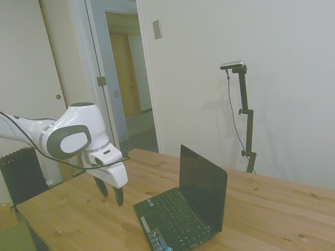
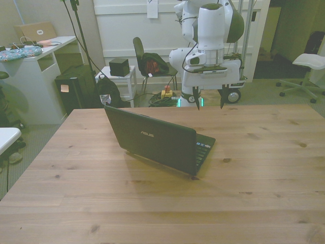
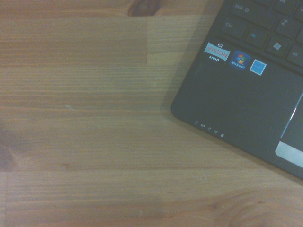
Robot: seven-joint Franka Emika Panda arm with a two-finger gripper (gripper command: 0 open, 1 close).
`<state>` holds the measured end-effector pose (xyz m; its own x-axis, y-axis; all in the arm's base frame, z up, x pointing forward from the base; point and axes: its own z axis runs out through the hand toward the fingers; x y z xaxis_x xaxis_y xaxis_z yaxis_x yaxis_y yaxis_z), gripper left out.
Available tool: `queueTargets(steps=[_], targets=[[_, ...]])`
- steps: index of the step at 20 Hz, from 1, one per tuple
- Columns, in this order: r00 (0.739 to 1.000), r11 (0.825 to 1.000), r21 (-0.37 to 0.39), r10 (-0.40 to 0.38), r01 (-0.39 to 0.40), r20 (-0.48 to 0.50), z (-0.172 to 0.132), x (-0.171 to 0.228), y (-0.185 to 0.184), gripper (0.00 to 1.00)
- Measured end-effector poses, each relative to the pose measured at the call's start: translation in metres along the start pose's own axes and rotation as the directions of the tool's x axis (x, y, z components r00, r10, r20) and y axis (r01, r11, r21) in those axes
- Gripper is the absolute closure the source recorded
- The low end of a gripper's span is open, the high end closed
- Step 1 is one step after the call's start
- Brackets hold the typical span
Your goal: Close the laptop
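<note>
My gripper (image 1: 111, 194) hangs with fingers spread, empty, off the palm-rest corner of the laptop (image 1: 183, 209) — its upright lid (image 2: 152, 138) stands beyond the keyboard, away from me.

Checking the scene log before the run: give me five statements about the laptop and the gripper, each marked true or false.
1. The laptop stands open, its screen upright. True.
2. The gripper is shut on the lid. False: it hangs open in the air, touching nothing.
3. The gripper is at the keyboard side of the laptop, not behind the lid. True.
4. Coloured stickers sit on the palm rest. True.
5. A mug stands on the table beside the laptop. False: only the laptop is on it.
</note>
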<state>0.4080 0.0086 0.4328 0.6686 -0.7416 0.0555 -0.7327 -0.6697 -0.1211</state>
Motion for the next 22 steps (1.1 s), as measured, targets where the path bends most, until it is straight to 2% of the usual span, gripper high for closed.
queueTargets(steps=[3, 5, 9, 13, 18, 22], targets=[[1.0, 1.0, -0.019, -0.01, 0.009, -0.024, -0.001, 0.003, 0.0, 0.0], [0.997, 0.999, -0.03, 0.013, -0.015, -0.076, -0.014, 0.019, -0.001, 0.0], [0.982, 0.997, -0.005, 0.079, -0.081, -0.171, -0.056, 0.066, -0.01, 0.0], [0.957, 0.987, 0.037, 0.159, -0.155, -0.244, -0.111, 0.119, -0.021, 0.0], [0.92, 0.967, 0.083, 0.253, -0.24, -0.3, -0.18, 0.176, -0.021, 0.0], [0.888, 0.939, 0.099, 0.345, -0.33, -0.304, -0.2, 0.237, -0.004, 0.0]])
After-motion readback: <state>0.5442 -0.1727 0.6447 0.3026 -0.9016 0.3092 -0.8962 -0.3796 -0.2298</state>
